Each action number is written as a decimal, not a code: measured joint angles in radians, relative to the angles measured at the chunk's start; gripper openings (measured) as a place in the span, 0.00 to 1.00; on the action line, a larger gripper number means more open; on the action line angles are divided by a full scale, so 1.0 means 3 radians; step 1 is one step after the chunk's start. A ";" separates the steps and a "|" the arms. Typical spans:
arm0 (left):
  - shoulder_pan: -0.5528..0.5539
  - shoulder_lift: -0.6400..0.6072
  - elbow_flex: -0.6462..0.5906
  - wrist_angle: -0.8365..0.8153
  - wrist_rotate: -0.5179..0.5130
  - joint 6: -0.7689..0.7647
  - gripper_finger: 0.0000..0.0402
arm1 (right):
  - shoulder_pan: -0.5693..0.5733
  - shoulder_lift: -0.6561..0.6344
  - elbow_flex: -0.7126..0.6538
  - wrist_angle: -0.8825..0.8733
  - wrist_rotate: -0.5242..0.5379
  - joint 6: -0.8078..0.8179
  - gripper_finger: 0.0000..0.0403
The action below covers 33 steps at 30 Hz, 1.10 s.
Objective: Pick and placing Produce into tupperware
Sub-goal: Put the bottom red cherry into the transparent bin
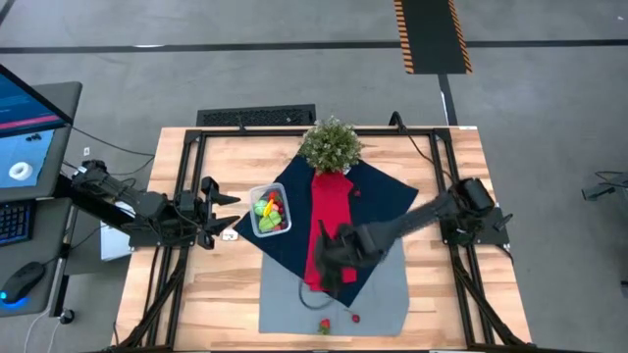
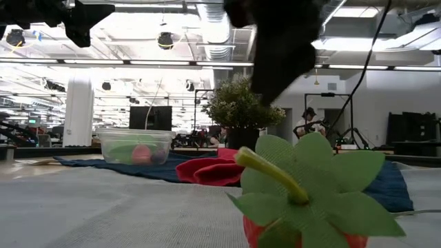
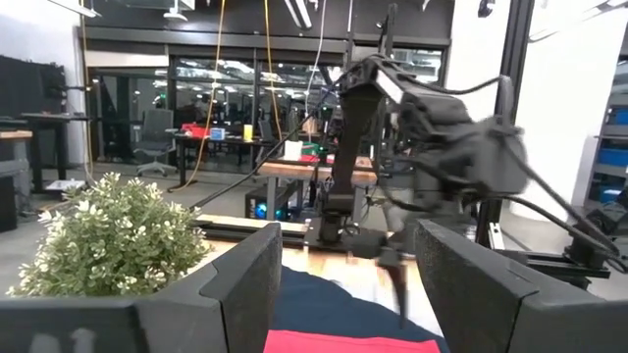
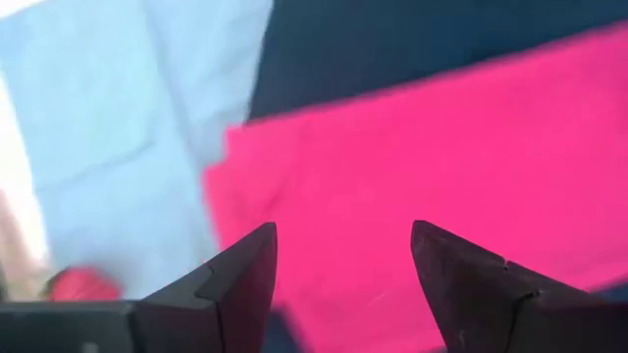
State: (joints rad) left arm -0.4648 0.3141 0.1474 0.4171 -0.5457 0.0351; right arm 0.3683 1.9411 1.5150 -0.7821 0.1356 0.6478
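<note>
The right tool (image 4: 341, 284) hangs with its fingers spread and empty over the red cloth (image 1: 328, 226), near that cloth's front end. The left tool (image 1: 228, 211), also spread and empty, waits beside the tupperware (image 1: 268, 210), which already holds several pieces. Two strawberries (image 1: 325, 325) lie on the grey cloth (image 1: 378, 294) at the tabletop's front edge. They look light, small and smooth-skinned, likely to roll; pinching across the red body, below the leafy cap, seems safest.
</note>
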 joint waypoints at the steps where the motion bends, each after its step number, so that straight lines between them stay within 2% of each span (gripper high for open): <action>1: 0.0000 0.0000 0.0000 0.0000 0.0000 -0.0009 0.55 | 0.0086 0.0000 0.0000 -0.0033 0.0000 0.0126 0.65; 8: 0.0000 0.0000 0.0000 0.0000 0.0000 -0.0012 0.55 | 0.0654 0.0000 0.0000 -0.0068 -0.0011 0.1039 0.65; 13: 0.0000 0.0000 0.0000 -0.0001 0.0000 -0.0013 0.55 | 0.0893 0.0035 0.0000 -0.0092 0.0078 0.1514 0.65; 20: 0.0000 0.0000 0.0000 -0.0001 -0.0001 -0.0053 0.55 | 0.0977 0.0185 -0.0015 -0.0149 0.0216 0.1707 0.65; 26: 0.0000 0.0000 0.0000 -0.0004 -0.0003 -0.0051 0.55 | 0.0974 0.0358 -0.0011 -0.0097 0.0007 0.1708 0.64; 33: 0.0000 0.0000 0.0000 -0.0006 -0.0003 -0.0053 0.55 | 0.1048 0.0338 -0.0006 -0.0105 0.0000 0.1828 0.54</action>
State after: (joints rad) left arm -0.4648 0.3140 0.1474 0.4155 -0.5465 0.0191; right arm 0.6826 2.0426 1.5131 -0.8137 0.1356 1.1961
